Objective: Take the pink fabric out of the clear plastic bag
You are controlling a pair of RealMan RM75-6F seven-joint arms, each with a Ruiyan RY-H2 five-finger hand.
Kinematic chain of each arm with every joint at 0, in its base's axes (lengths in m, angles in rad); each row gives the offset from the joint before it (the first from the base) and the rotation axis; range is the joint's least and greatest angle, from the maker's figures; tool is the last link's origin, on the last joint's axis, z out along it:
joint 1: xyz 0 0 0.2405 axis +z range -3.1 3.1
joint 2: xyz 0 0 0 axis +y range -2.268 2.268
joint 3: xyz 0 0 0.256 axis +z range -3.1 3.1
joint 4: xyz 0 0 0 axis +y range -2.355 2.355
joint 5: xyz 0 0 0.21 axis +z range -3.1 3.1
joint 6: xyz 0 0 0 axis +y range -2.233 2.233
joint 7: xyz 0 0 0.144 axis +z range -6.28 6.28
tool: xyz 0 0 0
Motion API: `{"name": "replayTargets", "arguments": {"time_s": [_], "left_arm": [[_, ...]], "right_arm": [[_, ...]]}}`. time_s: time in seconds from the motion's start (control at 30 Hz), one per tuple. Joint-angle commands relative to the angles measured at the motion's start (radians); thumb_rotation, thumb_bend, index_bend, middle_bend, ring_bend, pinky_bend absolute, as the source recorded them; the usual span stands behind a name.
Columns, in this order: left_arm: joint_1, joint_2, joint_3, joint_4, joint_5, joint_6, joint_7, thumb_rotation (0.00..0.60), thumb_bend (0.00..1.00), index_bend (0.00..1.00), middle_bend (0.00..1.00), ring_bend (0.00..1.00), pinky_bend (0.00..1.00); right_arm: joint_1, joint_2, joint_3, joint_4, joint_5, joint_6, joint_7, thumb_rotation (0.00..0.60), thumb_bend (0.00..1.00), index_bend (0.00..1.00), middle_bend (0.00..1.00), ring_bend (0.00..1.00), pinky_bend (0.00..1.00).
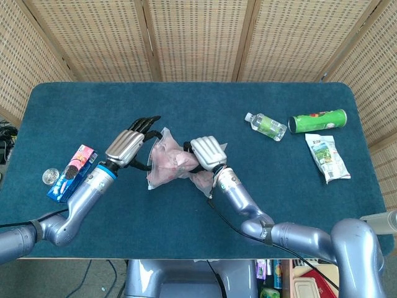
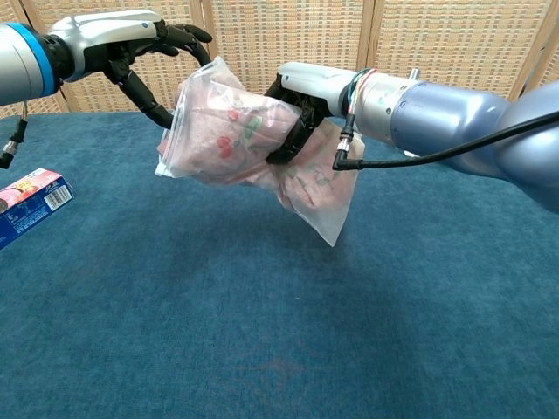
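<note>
A clear plastic bag [image 1: 166, 162] [image 2: 229, 131] with pink fabric [image 2: 218, 144] inside hangs in the air above the blue table. My right hand [image 1: 205, 153] [image 2: 301, 100] grips the bag around its middle, fingers wrapped over the plastic. My left hand [image 1: 130, 147] [image 2: 131, 52] is spread open just left of the bag's upper end, its dark fingertips close to the bag's edge; whether they touch it is unclear. The fabric stays fully inside the bag.
A pink and blue snack box [image 1: 69, 174] [image 2: 26, 202] and a small round jar [image 1: 49, 177] lie at the table's left. A small bottle [image 1: 265, 125], a green can [image 1: 317, 120] and a snack packet [image 1: 326, 158] lie at the right.
</note>
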Motion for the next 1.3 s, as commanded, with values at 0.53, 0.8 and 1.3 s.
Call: {"name": "replayTargets", "arguments": {"time_s": [0.53,0.8,1.3], "left_arm": [[-0.023,-0.026,0.02,0.017,-0.008,0.04,0.077,0.6,0.08,0.33,0.0,0.0,0.0],[-0.022,-0.036,0.031,0.046,-0.004,0.043,0.06,0.6,0.08,0.33,0.0,0.0,0.0],[-0.049,-0.088,0.02,0.042,-0.009,0.034,0.019,0.6,0.08,0.33,0.0,0.0,0.0]], "right_arm": [[-0.001,0.017,0.006,-0.026,0.027,0.014,-0.015,0.6,0.89,0.68,0.69,0.64,0.73],[-0.001,0.027,0.005,-0.043,0.032,0.02,-0.022,0.6,0.89,0.68,0.7,0.64,0.73],[0.014,0.017,0.006,-0.054,0.048,0.027,-0.041,0.6,0.89,0.68,0.7,0.65,0.73]]}}
